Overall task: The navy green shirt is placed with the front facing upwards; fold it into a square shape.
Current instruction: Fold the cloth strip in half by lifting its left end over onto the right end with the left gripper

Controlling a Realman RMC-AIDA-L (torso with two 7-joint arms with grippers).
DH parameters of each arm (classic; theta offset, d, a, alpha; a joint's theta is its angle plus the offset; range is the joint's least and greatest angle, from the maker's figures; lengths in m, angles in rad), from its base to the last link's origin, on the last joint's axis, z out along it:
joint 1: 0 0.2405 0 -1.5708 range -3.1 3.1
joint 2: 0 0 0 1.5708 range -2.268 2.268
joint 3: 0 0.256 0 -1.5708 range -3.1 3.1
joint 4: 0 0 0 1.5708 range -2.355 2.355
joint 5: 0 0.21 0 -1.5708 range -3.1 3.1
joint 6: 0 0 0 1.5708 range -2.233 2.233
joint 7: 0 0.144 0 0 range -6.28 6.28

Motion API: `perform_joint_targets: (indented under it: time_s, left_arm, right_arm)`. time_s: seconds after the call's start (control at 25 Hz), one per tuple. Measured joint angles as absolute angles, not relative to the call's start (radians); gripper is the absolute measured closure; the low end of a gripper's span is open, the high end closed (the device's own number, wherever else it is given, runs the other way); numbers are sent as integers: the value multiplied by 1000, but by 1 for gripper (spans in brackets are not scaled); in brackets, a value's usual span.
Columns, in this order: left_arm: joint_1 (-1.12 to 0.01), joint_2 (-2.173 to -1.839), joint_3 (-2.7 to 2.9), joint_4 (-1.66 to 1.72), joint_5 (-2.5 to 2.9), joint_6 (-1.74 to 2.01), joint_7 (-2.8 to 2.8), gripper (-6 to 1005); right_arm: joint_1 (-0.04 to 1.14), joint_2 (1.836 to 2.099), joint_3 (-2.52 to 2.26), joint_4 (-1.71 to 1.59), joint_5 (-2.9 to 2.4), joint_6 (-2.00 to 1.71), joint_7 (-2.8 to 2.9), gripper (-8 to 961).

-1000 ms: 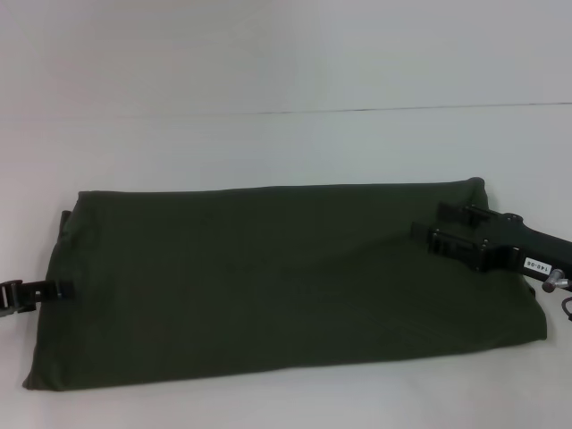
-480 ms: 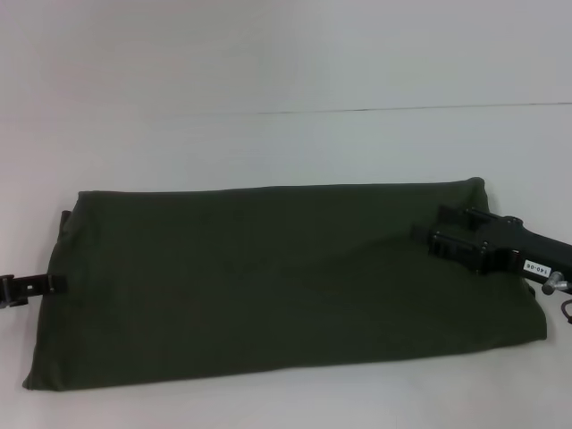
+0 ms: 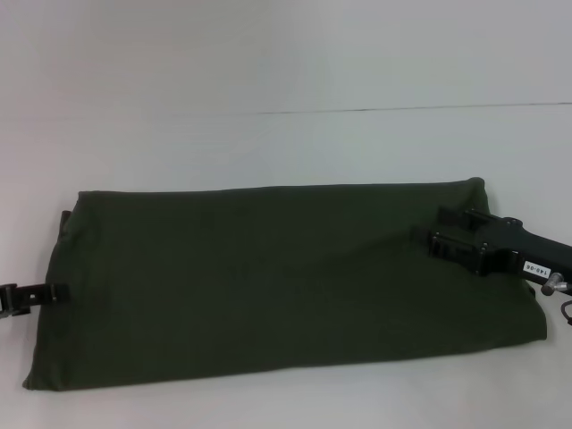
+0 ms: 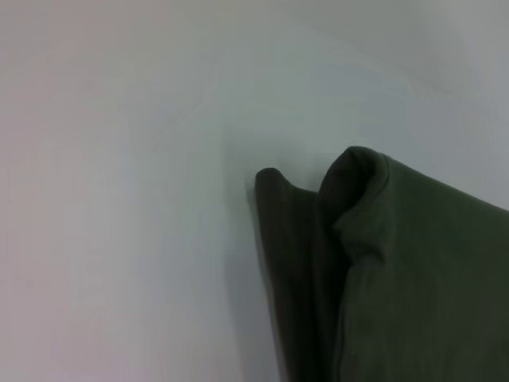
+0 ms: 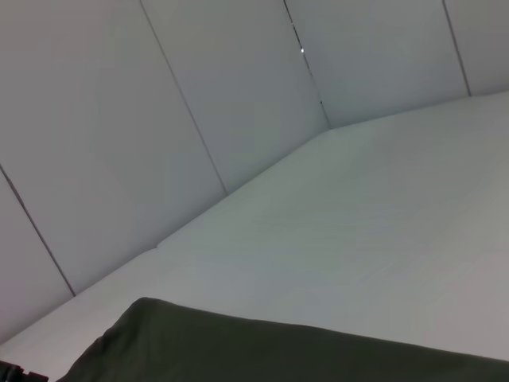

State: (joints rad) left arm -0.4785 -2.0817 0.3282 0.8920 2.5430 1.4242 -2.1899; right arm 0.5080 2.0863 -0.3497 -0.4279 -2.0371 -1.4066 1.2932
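The navy green shirt (image 3: 286, 281) is lying flat on the white table (image 3: 286, 143), already folded into a long band that is stretching from my left side to my right side. No print and no collar are showing on the upper face, only plain dark green cloth.

My right claw (image 3: 444, 234) is resting over the right end of the shirt, near the far right corner. Its two black fingers (image 3: 456, 214) are standing apart, and I am seeing no cloth pinched between them. The arm behind it is going out of the picture at the right edge, with a small white label on it.

My left claw (image 3: 55, 291) is sitting at the left edge of the shirt, about the middle of that short side. Only its tip is showing, touching or just beside the hem, and I cannot tell if its fingers are apart or together.

From my left wrist view, I am looking at one corner of the shirt (image 4: 374, 263), where the layers are lying one upon another, with a rounded fold at the top and a narrower layer sticking out beside it. The table (image 4: 119, 199) around it is white.

From my right wrist view, I am seeing only a low dark edge of the shirt (image 5: 262, 350), then the table (image 5: 342, 223) reaching away to pale wall panels (image 5: 159, 119) behind.

The front edge of the shirt is running a little slanted, lower at my left corner than at my right.
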Motion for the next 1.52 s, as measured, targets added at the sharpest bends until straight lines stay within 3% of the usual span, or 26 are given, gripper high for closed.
perform_joint_targets:
  time_s: [1.28, 1.52]
  left_arm:
    - [-536, -2076, 361, 798, 2541, 1422, -2196, 190]
    - [-536, -2078, 381, 798, 2541, 1417, -2197, 414]
  right_arm:
    - [494, 2086, -350, -428, -2037, -1412, 1287, 219]
    - [493, 2086, -350, -428, -2037, -1414, 1286, 227]
